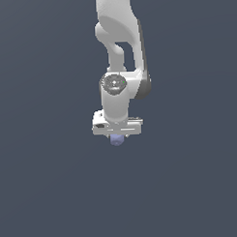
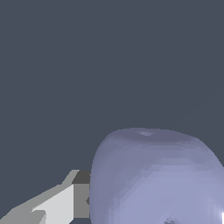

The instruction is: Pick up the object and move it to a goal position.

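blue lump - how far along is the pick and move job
The reach looks done: the gripper sits right over the blue lump, and in the wrist view one of the fingers stands beside the lump. In hand is the grasp; whether the fingers have closed or the lump is lifted cannot be told. Left is carrying it to the goal, and no goal marker shows.

In the exterior view we see only small parts of the gripper's (image 1: 117,136) fingers; the white hand block hides the rest. The arm (image 1: 118,28) is cut off at the top edge. Most of the object (image 1: 117,139) is tucked under the gripper, so we see only its lower part. In the wrist view the object (image 2: 155,177) runs off the picture's edges. We see just one finger (image 2: 59,203), cut off too. We cannot tell if the jaws grip it.
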Controlling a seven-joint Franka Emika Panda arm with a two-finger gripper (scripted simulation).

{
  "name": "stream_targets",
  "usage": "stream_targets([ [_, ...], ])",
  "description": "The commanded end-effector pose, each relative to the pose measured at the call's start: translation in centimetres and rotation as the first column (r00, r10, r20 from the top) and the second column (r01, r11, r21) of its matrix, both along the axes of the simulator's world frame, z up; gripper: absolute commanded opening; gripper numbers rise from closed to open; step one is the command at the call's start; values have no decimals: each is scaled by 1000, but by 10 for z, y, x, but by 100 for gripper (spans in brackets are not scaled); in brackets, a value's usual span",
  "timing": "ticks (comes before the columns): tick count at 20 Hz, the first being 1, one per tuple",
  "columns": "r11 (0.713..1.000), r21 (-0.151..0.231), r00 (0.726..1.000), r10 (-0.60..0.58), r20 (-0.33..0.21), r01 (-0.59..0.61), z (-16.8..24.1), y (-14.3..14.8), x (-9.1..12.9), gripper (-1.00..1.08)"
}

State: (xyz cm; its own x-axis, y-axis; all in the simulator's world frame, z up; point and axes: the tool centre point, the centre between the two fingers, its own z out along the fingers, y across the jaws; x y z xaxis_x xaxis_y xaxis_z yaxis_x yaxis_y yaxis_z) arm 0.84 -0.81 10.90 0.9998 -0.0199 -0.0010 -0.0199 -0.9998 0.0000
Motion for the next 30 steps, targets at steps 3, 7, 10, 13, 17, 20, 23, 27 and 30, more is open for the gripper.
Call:
stream_targets([
  [3,1000,0,1000,-1,1,1,29,-5,-26,-100],
  [7,1000,0,1000,-1,1,1,54,-8,-48,-100],
  [10,1000,0,1000,-1,1,1,74,-11,-65,-100],
  [13,1000,0,1000,-1,1,1,93,-14,-82,-100],
  [17,1000,1,1000,0,1,0,119,-18,-104,-100],
  [20,1000,1,1000,0,1,0,138,-21,-119,-100],
  [23,1000,1,1000,0,1,0,153,-23,-132,-100],
  [27,1000,1,1000,0,1,0,170,-26,-145,-100],
  [30,1000,1,1000,0,1,0,179,-28,-152,-100],
])
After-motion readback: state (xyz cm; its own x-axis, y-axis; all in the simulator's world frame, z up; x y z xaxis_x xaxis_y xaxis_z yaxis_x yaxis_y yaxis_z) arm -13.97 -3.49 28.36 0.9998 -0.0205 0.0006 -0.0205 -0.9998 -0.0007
